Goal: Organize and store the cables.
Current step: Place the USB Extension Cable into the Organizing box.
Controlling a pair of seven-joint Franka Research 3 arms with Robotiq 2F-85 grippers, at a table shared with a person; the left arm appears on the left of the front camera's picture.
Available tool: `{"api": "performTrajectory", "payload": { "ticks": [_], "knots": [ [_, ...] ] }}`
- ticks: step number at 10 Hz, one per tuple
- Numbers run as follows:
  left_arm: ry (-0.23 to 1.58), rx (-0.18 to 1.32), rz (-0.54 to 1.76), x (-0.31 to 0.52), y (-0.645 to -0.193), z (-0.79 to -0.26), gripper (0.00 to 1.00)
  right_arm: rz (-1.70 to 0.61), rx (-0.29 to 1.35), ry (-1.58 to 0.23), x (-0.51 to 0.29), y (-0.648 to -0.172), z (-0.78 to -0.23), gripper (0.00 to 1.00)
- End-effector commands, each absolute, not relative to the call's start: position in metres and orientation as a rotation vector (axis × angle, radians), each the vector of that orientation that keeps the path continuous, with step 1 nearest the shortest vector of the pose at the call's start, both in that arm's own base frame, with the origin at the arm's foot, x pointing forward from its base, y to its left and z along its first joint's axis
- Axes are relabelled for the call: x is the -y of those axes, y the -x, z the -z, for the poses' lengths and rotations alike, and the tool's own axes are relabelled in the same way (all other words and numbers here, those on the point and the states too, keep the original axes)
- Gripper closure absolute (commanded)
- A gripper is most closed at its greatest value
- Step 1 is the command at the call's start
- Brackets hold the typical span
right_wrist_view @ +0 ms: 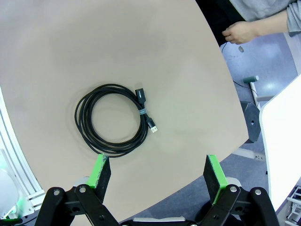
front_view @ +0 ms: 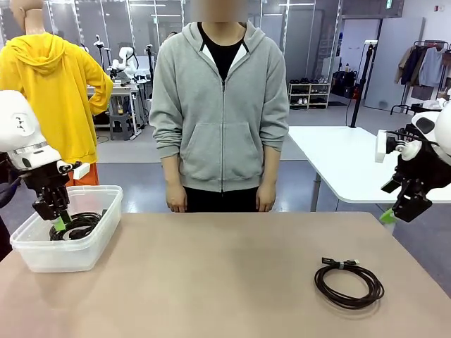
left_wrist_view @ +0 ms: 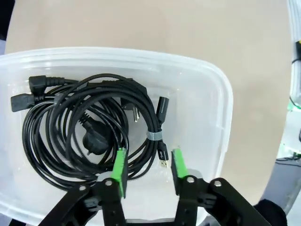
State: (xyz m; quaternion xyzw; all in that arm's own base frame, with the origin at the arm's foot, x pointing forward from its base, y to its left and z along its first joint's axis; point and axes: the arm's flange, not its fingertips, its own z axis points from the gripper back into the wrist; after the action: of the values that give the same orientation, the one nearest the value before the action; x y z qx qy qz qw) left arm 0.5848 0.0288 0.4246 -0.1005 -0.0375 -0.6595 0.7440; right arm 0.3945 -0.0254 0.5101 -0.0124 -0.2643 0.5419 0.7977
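Note:
Several coiled black cables (left_wrist_view: 89,132) lie in a clear plastic bin (front_view: 99,243) at the table's left. One of them, bound with a grey tie (left_wrist_view: 154,136), has its plug end between my left gripper's fingers. My left gripper (left_wrist_view: 148,169) reaches down into the bin (left_wrist_view: 207,113), its jaws apart and gripping nothing; the front view shows this gripper (front_view: 60,222) just over the coils (front_view: 76,225). Another coiled cable (front_view: 349,282) with a small tie lies on the table at the right. My right gripper (front_view: 394,215) hangs open beyond the table's right edge, high above that cable (right_wrist_view: 115,120), its jaws (right_wrist_view: 157,172) wide.
A person in a grey hoodie (front_view: 220,105) stands at the far edge, hands down at the sides. A white table (front_view: 345,158) stands behind at the right. The brown tabletop (front_view: 211,274) is bare between bin and loose cable.

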Motion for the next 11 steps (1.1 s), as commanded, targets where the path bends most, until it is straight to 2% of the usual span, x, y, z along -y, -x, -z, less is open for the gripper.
{"api": "performTrajectory", "payload": {
  "ticks": [1,3,4,5,8,9,11],
  "knots": [
    [0.191,0.064,1.429,-0.0265,-0.5848,-0.4274,0.0,-1.163,0.566,0.026,0.0255,-0.3949,-0.5098,0.0],
    [0.182,0.068,1.422,-0.0272,-0.5869,-0.4249,0.0,-1.163,0.566,0.026,0.0255,-0.3949,-0.5098,0.0],
    [0.185,0.067,1.42,-0.0278,-0.5856,-0.4248,0.04,-1.163,0.566,0.026,0.0255,-0.3949,-0.5098,0.0],
    [0.18,0.07,1.416,-0.0279,-0.5863,-0.4241,0.0,-1.163,0.566,0.026,0.0255,-0.3949,-0.5098,0.0],
    [0.194,0.081,1.404,-0.0276,-0.5886,-0.4241,0.0,-1.163,0.566,0.026,0.0255,-0.3949,-0.5098,0.0],
    [0.263,0.087,1.384,-0.029,-0.5902,-0.4263,0.0,-1.163,0.566,0.026,0.0255,-0.3949,-0.5098,0.0],
    [0.204,0.069,1.43,-0.0276,-0.5861,-0.4266,0.0,-1.163,0.566,0.026,0.0255,-0.3949,-0.5098,0.0]
  ]
}}
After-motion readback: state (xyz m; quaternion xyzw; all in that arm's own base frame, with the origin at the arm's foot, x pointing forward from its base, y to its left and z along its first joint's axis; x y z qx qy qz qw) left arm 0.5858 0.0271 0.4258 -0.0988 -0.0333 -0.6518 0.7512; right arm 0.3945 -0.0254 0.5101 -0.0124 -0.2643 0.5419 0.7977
